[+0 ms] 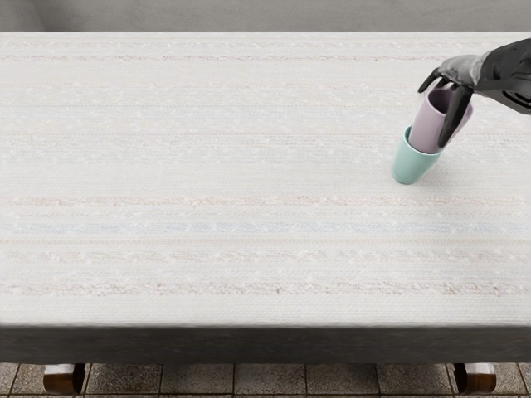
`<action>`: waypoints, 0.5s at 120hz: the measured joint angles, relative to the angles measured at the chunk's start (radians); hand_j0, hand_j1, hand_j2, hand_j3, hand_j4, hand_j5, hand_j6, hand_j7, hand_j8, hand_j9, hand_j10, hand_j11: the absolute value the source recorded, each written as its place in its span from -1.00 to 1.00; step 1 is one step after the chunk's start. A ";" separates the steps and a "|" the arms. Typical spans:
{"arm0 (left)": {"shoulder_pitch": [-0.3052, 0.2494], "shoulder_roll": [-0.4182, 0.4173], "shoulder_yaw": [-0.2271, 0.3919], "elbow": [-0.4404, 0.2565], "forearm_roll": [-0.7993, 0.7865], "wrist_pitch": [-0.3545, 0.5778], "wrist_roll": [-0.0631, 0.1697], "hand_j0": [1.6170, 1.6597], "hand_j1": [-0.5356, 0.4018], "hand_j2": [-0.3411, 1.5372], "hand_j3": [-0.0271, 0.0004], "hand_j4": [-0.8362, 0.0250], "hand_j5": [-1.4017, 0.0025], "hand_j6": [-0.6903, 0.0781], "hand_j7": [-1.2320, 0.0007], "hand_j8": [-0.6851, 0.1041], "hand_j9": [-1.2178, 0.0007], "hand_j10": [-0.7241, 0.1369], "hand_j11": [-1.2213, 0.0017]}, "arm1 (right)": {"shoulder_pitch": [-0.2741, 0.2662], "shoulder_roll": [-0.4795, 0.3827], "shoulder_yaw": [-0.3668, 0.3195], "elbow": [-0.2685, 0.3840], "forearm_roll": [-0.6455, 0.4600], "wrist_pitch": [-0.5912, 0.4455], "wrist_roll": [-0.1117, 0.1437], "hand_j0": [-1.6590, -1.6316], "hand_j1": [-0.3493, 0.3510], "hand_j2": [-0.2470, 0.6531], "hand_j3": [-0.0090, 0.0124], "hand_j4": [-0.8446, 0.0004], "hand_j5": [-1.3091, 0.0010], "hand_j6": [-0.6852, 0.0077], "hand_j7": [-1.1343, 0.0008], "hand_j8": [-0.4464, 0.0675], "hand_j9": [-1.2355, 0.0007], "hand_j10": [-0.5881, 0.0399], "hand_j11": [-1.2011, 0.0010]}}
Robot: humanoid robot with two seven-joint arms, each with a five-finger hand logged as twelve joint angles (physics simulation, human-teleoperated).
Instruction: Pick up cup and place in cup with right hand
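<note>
Across the white striped cloth [216, 182], toward two o'clock, the right hand [463, 70] pinches a tapered mauve cup [426, 126], whose off-centre push could tip the round teal cup [410, 167] around its base.

We reach in from the right edge, at the far right, with our right arm [508, 73]. Our hand [461, 70] points left, its pale grey back turned up, its palm side down. One long black finger [450, 123] slants down toward the near side; farther left, other dark fingers [428, 81] bend downward. We hold them apart but curved, in a grasp, the fingertips lower than our wrist.
</note>
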 joint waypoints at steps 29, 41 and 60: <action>0.003 0.000 0.000 0.000 0.000 0.000 0.000 0.92 0.89 -0.64 0.97 0.94 1.00 0.80 1.00 0.73 1.00 0.68 1.00 | -0.008 0.009 0.000 -0.019 0.001 -0.002 0.000 -0.83 -0.81 -0.46 -0.16 0.87 0.77 0.85 0.76 0.66 0.77 0.71 0.77; 0.009 0.000 0.000 0.000 0.000 0.000 0.000 0.92 0.89 -0.64 0.97 0.94 1.00 0.80 1.00 0.74 1.00 0.68 1.00 | -0.010 0.010 0.000 -0.020 0.001 -0.002 0.000 -0.87 -0.88 -0.46 -0.16 0.92 0.86 0.89 0.85 0.68 0.86 0.77 0.86; 0.011 0.000 -0.001 0.000 0.000 0.000 0.000 0.92 0.89 -0.64 0.97 0.94 1.00 0.80 1.00 0.73 1.00 0.68 1.00 | -0.009 0.011 0.000 -0.019 0.000 -0.003 0.000 -0.90 -0.95 -0.45 -0.16 0.96 0.93 0.93 0.93 0.70 0.93 0.82 0.93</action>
